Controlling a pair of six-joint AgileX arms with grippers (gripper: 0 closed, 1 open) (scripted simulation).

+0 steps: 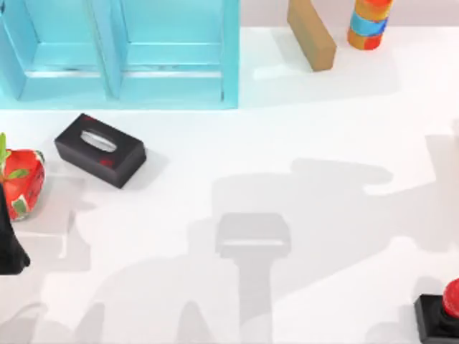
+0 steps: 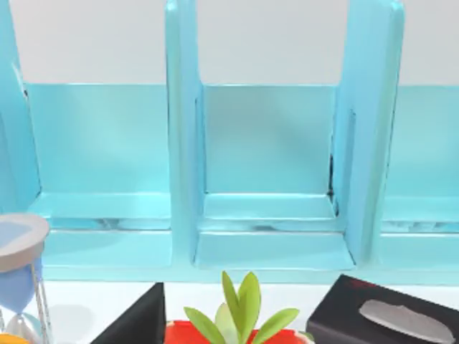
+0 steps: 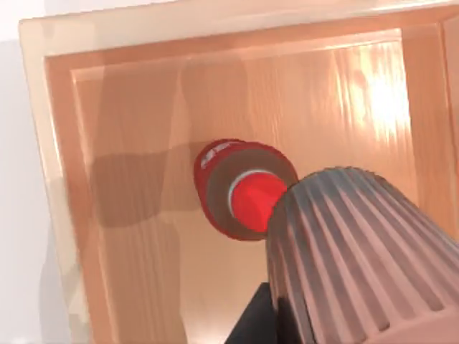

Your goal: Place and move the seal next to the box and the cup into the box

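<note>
Left claw (image 1: pixel 11 251): dark shape at desk's (image 1: pixel 301 143) left edge, near side, beside red-green potted plant (image 1: pixel 21 183); open or shut, can't tell. Left wrist view looks across plant leaves (image 2: pixel 240 308) twd blue divider rack (image 2: pixel 269 179), w/ black tissue box (image 2: pixel 384 319) and hourglass (image 2: pixel 18 272) at its sides.

Right claw: a ribbed coppery cup (image 3: pixel 358 258) close to right wrist cam, over a wooden box (image 3: pixel 237 115) w/ a red-capped bottle (image 3: pixel 244 190) standing inside; fingers can't tell.

Seal (image 1: pixel 441 315) at near right corner of desk, upright. Far right: tan block (image 1: pixel 312 32), striped cylinder (image 1: pixel 369 21).
</note>
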